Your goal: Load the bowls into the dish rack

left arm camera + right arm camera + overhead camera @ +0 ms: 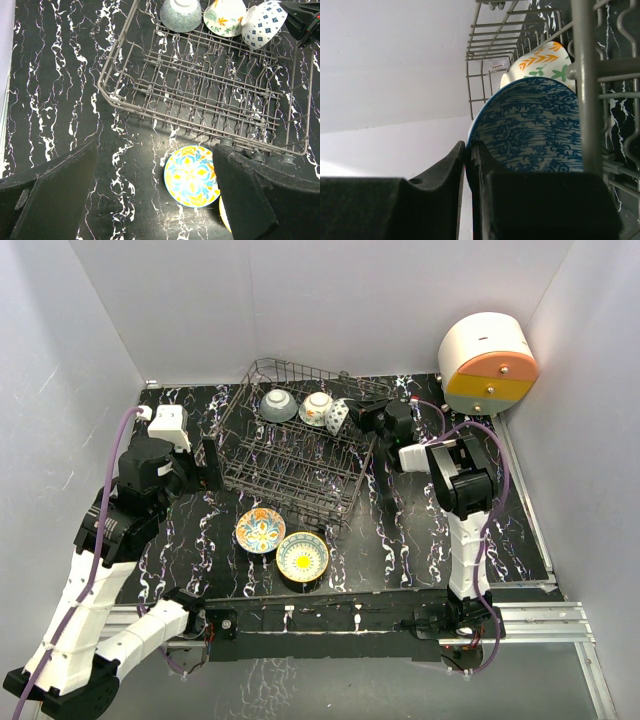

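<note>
The dark wire dish rack stands mid-table. At its far end sit a speckled grey bowl and an orange-green floral bowl. My right gripper is shut on the rim of the blue bowl, held on edge inside the rack beside them; the right wrist view shows the fingers pinching that blue bowl. The orange-blue floral bowl and the yellow sunflower bowl lie on the table in front of the rack. My left gripper is open and empty, left of the rack and above the table.
A round white, orange and yellow container stands at the back right. White walls close in the back and both sides. The black marbled table ends at a metal rail near the arm bases.
</note>
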